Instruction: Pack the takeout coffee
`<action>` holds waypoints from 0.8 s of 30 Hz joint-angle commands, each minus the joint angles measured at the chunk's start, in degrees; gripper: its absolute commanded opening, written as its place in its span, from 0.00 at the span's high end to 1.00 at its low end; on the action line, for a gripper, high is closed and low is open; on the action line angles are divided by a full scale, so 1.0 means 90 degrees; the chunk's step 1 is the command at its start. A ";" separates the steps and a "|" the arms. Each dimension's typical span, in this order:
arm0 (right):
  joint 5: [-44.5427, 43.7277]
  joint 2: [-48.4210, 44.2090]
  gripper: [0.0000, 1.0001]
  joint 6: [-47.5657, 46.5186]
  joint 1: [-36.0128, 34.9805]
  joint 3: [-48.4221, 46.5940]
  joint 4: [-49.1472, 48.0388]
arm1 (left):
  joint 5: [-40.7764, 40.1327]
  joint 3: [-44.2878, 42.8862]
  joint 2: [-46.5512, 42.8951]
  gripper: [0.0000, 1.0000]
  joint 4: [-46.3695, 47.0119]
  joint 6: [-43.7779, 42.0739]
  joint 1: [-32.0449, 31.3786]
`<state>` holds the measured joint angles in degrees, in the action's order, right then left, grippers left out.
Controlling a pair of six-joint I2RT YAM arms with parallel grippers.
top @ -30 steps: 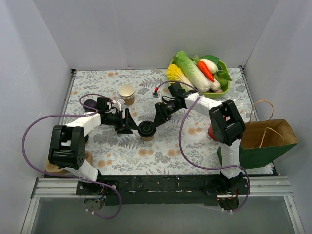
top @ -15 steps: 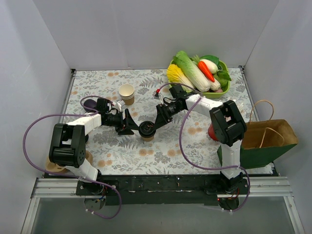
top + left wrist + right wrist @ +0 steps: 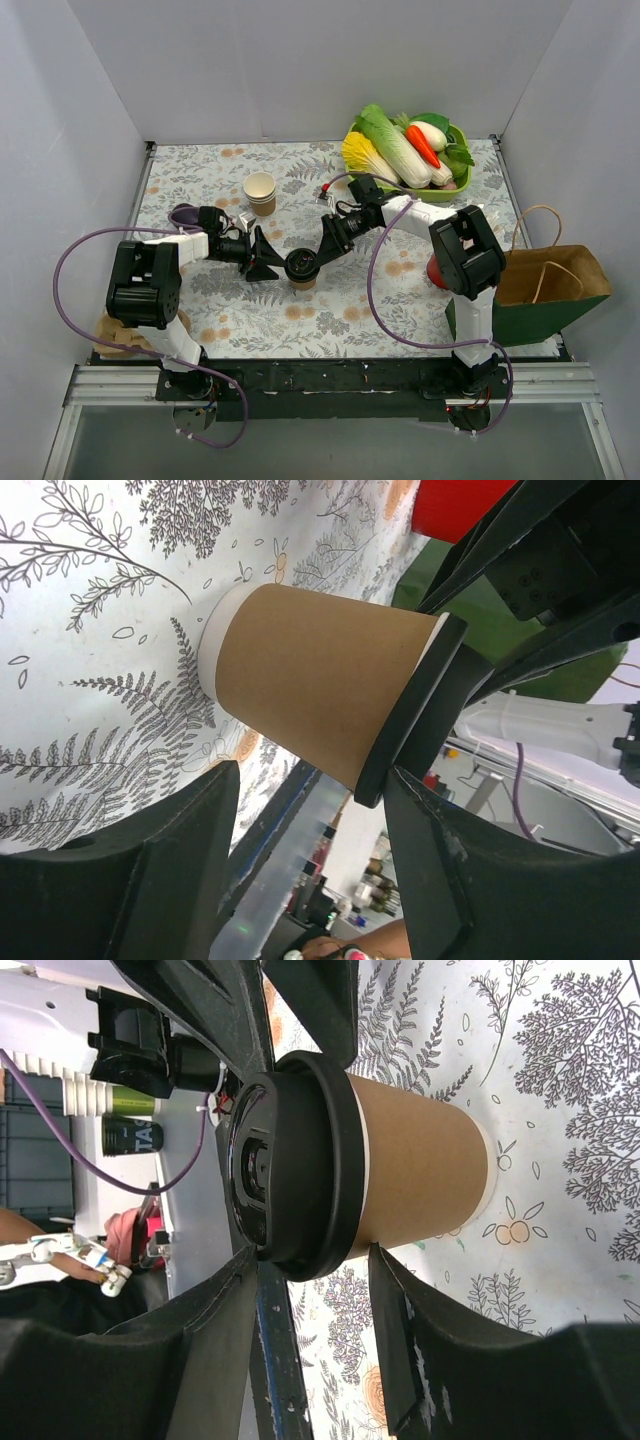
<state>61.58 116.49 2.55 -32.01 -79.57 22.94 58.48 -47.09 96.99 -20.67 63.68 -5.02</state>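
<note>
Table cover [image 3: 330,322]: pale cloth printed with grey ferns and orange blossoms.
Stack of lidless cups [image 3: 260,192]: tan, cream inside, upright on the far left part of the cloth.
Green bowl [image 3: 459,133]: at the far right corner, heaped with vegetables.
Vegetables: napa cabbage [image 3: 393,146], carrot [image 3: 422,146], white radish [image 3: 433,132], and leafy greens.
Paper bag [image 3: 552,276]: brown with a green face and looped handles, at the right edge.
Red object [image 3: 434,270]: just left of the bag, mostly hidden.
Tan item [image 3: 108,338]: near the left edge, unclear.
Walls [image 3: 300,70]: plain white.
</note>
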 commanded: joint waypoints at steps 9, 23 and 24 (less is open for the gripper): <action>-0.1481 0.0719 0.51 0.0224 0.0011 0.0394 -0.0058 | -0.2894 0.0467 0.0834 0.49 -0.0516 0.0160 -0.0097; -0.1090 0.0231 0.30 -0.0507 -0.0018 -0.0660 0.0097 | -0.1859 -0.0060 0.0093 0.43 -0.0516 -0.0747 -0.0136; -0.1090 0.0192 0.24 -0.0585 -0.0008 -0.0854 0.0156 | -0.1782 -0.0119 -0.0004 0.42 -0.0507 -0.0786 -0.0136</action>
<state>60.18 118.50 4.71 -31.81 -82.32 23.75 58.11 -48.23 97.49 -22.76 63.99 -5.06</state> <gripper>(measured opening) 0.686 0.566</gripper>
